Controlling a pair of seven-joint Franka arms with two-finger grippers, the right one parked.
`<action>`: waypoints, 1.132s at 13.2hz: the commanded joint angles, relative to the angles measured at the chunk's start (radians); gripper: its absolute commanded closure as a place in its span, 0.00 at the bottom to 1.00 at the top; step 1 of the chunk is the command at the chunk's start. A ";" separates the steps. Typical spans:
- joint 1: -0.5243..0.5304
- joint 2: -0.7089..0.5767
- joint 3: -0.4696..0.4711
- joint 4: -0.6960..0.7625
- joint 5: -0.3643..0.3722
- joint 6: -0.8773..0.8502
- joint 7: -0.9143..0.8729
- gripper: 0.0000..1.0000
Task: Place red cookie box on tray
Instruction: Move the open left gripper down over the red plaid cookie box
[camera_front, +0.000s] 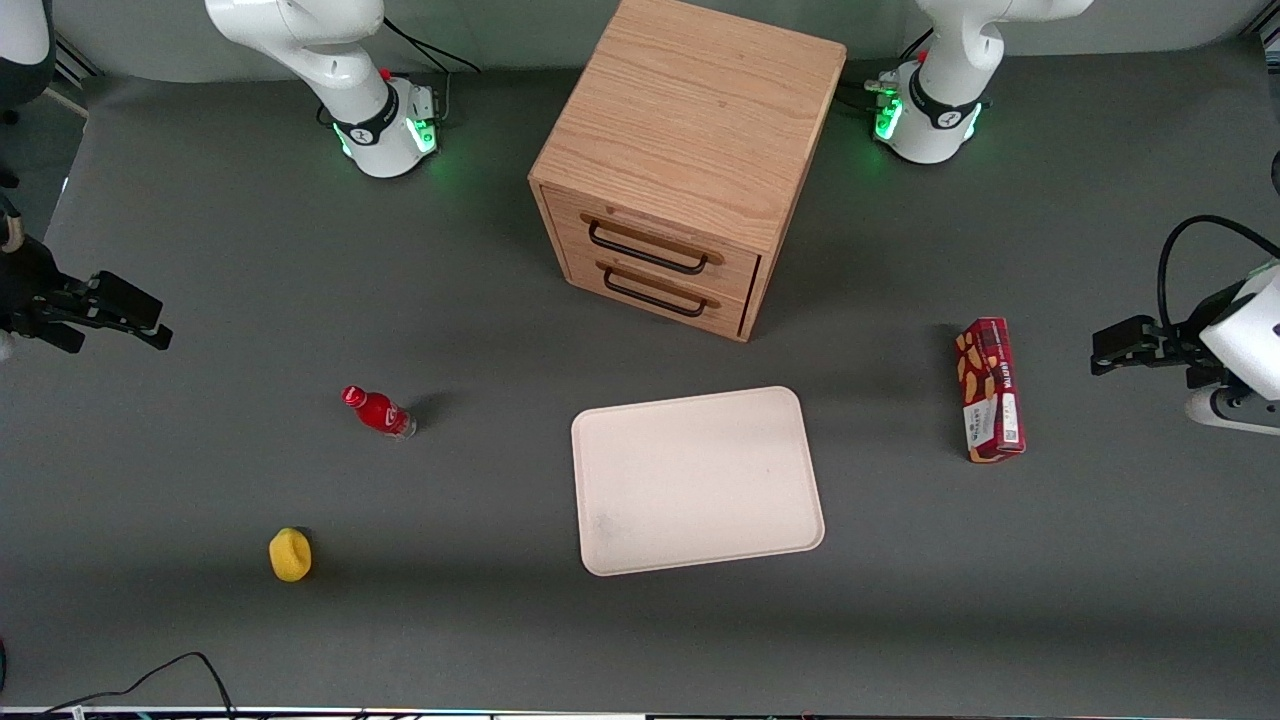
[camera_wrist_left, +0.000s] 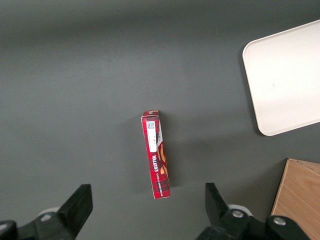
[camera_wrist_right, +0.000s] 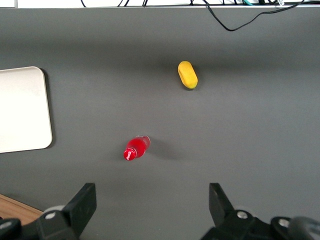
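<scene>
The red cookie box (camera_front: 989, 390) is a long narrow dark-red carton that stands on its long edge on the grey table, toward the working arm's end; the wrist view shows the box (camera_wrist_left: 156, 154) too. The cream tray (camera_front: 697, 480) lies flat in the middle of the table, in front of the wooden cabinet, and two rounded corners of the tray (camera_wrist_left: 285, 80) show in the wrist view. My gripper (camera_front: 1110, 352) hangs high above the table, beside the box and farther toward the table's end. In the wrist view the gripper (camera_wrist_left: 148, 205) is open and holds nothing.
A wooden two-drawer cabinet (camera_front: 685, 160) stands farther from the front camera than the tray. A small red bottle (camera_front: 378, 411) and a yellow object (camera_front: 290, 554) lie toward the parked arm's end. A black cable (camera_front: 150, 680) runs along the near table edge.
</scene>
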 joint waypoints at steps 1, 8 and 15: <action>-0.001 -0.012 0.001 -0.007 0.005 -0.011 -0.001 0.00; -0.003 0.003 0.001 -0.018 0.008 -0.022 0.012 0.00; 0.001 0.051 0.001 -0.024 0.002 -0.025 0.012 0.00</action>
